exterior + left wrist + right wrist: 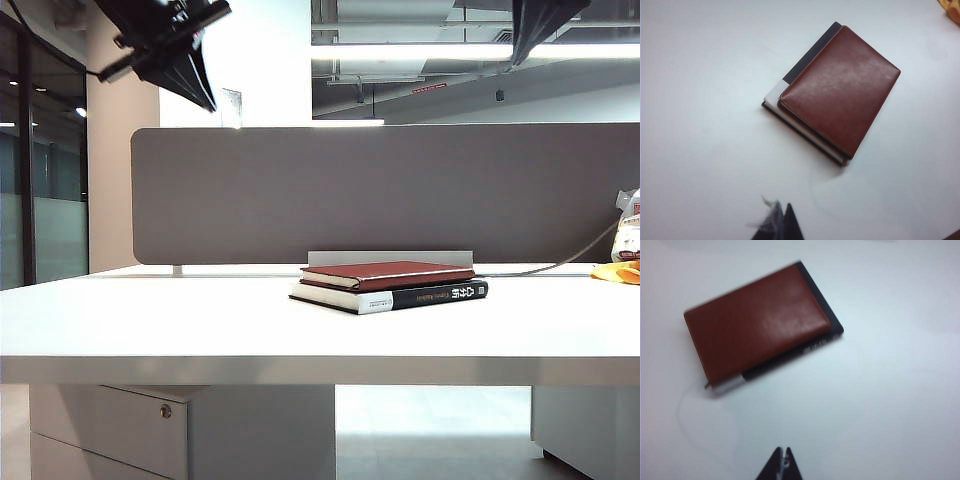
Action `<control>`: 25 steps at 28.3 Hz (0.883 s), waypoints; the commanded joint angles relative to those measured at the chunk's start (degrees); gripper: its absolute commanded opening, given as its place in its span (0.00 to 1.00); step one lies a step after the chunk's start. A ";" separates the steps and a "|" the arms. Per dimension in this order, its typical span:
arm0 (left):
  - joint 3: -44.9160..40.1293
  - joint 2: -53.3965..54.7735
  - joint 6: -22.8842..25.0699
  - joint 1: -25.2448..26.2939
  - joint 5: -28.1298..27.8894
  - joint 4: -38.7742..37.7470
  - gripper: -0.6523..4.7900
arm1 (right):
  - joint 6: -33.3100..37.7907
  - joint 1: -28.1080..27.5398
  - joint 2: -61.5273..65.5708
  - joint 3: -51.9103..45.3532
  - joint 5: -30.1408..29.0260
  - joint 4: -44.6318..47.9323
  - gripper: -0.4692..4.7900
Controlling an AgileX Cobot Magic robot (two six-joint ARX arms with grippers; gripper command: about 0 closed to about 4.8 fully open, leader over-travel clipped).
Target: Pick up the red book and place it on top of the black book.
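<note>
The red book (388,273) lies flat on top of the black book (440,295) near the middle of the white table (150,320). Both wrist views look down on the stack: the red book (840,90) (757,322) covers most of the black book (810,52) (822,300). My left gripper (205,95) hangs high at the upper left, shut and empty, its tips (781,209) well clear of the books. High at the upper right, my right gripper (515,62) is also shut with nothing in it, its tips (783,451) apart from the stack.
A grey partition (380,190) runs along the table's back edge. An orange and white bag (625,250) sits at the far right, with a cable (560,265) running toward it. A drawer unit (130,430) stands under the table.
</note>
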 commanded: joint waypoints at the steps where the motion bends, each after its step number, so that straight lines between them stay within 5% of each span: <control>1: -2.93 -4.33 0.61 0.61 -0.46 1.92 0.11 | -0.33 0.09 -3.82 -3.34 1.42 1.01 0.08; 7: -9.11 -13.05 1.11 1.73 -0.70 2.54 0.11 | 0.42 0.09 -11.80 -12.46 1.53 4.31 0.08; 17: -36.04 -36.72 -0.59 2.45 -2.36 13.35 0.11 | 2.78 0.11 -30.99 -36.52 1.46 15.93 0.08; 25: -44.61 -47.91 -0.66 2.45 -5.11 13.62 0.11 | 3.91 0.11 -43.71 -51.82 1.16 23.23 0.08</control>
